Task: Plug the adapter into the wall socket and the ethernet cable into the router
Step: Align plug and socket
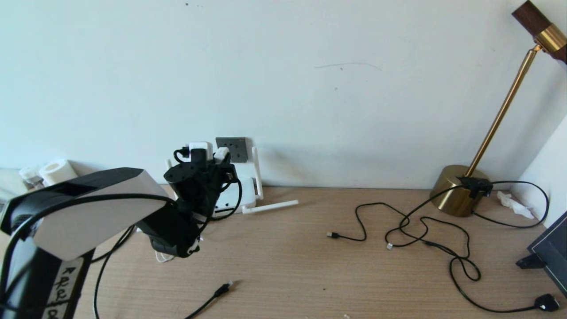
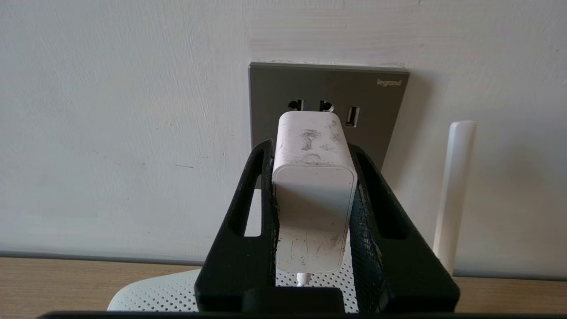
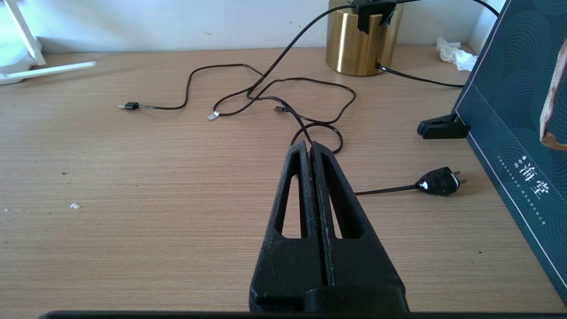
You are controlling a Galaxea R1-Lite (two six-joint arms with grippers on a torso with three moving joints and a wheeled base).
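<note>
The work surface was a light wooden desk [image 1: 310,266] pushed against a plain white wall [image 1: 310,66]. At the right end of the desk stood a brass lamp [image 1: 460,190], with thin black cables [image 1: 425,226] lying in loops in front of it and a black plug [image 3: 438,181] at the end of one cord. A dark blue box [image 3: 518,133] leaned at the far right edge, and a crumpled tissue [image 1: 514,204] lay near the lamp base. At the far left, two paper rolls [image 1: 53,170] stood by the wall.

The wall socket [image 2: 328,102] was a dark grey plate low on the wall, and the router [image 1: 239,195] lay on the desk directly under it, one antenna [image 1: 270,206] flat on the wood. The left gripper [image 2: 316,177] was raised in front of the socket with its fingers [image 2: 252,186] closed on the adapter [image 2: 312,195]. The front end of the adapter was very near the plate, below the row of holes; whether it touched could not be told. The ethernet cable [image 1: 221,290] lay on the desk near the front edge, well apart from the router, with its plug free.

The right gripper [image 3: 310,148] hovered over the desk on the right side, its fingers pressed together and holding nothing.
</note>
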